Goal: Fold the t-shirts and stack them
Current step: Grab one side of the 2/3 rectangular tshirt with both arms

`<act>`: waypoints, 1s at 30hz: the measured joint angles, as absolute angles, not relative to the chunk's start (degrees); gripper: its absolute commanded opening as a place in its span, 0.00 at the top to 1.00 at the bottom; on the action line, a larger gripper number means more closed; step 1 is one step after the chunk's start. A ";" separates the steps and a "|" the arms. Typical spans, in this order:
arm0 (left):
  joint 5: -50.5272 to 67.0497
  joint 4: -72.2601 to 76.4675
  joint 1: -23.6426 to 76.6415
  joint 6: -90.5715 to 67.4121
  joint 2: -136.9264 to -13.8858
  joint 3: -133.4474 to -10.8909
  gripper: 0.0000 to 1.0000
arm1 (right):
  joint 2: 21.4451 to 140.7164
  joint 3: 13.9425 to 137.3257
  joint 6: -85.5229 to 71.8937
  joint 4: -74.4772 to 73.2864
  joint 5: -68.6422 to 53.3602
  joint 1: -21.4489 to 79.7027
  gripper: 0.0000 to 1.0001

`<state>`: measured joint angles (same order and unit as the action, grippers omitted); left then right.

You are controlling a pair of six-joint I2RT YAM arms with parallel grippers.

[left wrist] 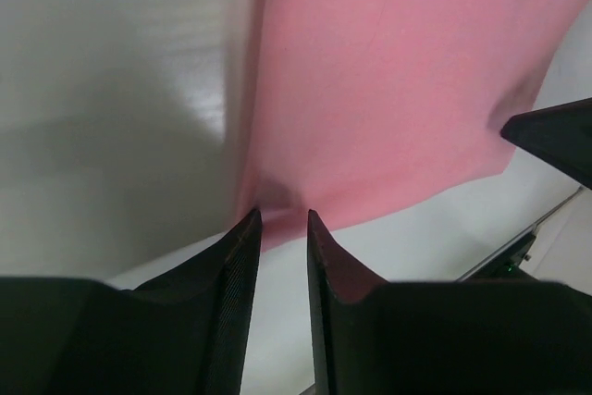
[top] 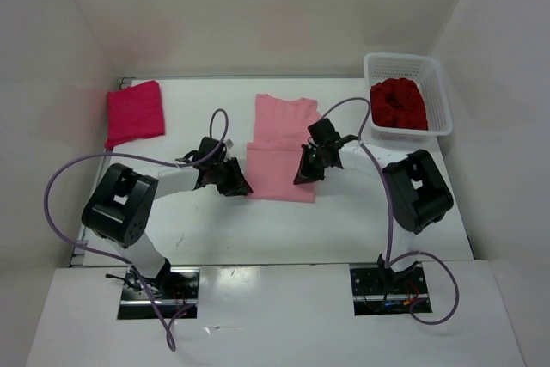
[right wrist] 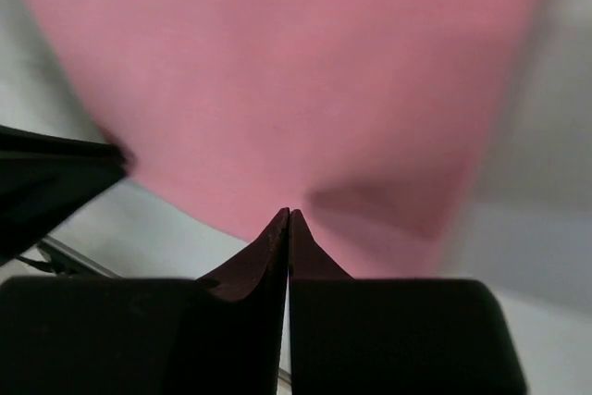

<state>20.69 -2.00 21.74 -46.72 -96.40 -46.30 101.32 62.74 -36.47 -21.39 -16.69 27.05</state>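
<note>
left fingers point(top: 234, 183): released. there is a narrow gap between the two tips, and in the left wrist view the white worktop point(top: 284, 229) shows through it. they sit low at the near left corner of the light salmon pink cloth t-shirt point(top: 282, 150). that corner lies just ahead of the tips, with a small pucker in the cloth right in front of the gap. can't tell if the tips touch the cloth.

right fingers point(top: 307, 171): clenched, tips pressed flat together. they point into the near right edge of the same shirt, with a soft crease in the cloth just ahead of the tips and off to one side. can't tell whether any cloth is pinched between them.

the salmon shirt lies flat on the worktop between the two sets of fingers and spreads away from both toward the far side. an edge runs across its middle, so the near half reads as a separate, slightly wider layer. each wrist view catches the other arm's fingers as a dark wedge at the side of the frame, across the shirt's near edge.

bright magenta-red cloth t-shirt point(top: 135, 113): folded to a rough rectangle on the worktop, well beyond and to the left of the left fingers, apart from them.

dark crimson red cloth t-shirt point(top: 398, 102): bunched inside the white plastic mesh basket point(top: 402, 58), beyond and to the right of the right fingers, well apart from them.
</note>
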 measured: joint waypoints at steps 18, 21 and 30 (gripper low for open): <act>15.94 -5.41 21.93 -47.48 -84.03 -40.82 0.48 | 85.58 47.05 -41.19 -20.03 -15.07 25.82 0.53; 15.94 -5.21 21.93 -48.21 -85.58 -40.36 0.51 | 85.65 44.71 -42.11 -20.10 -14.74 25.71 0.52; 18.63 -2.92 21.82 -48.31 -91.02 -40.66 0.72 | 88.90 42.28 -43.88 -18.11 -15.57 25.71 0.75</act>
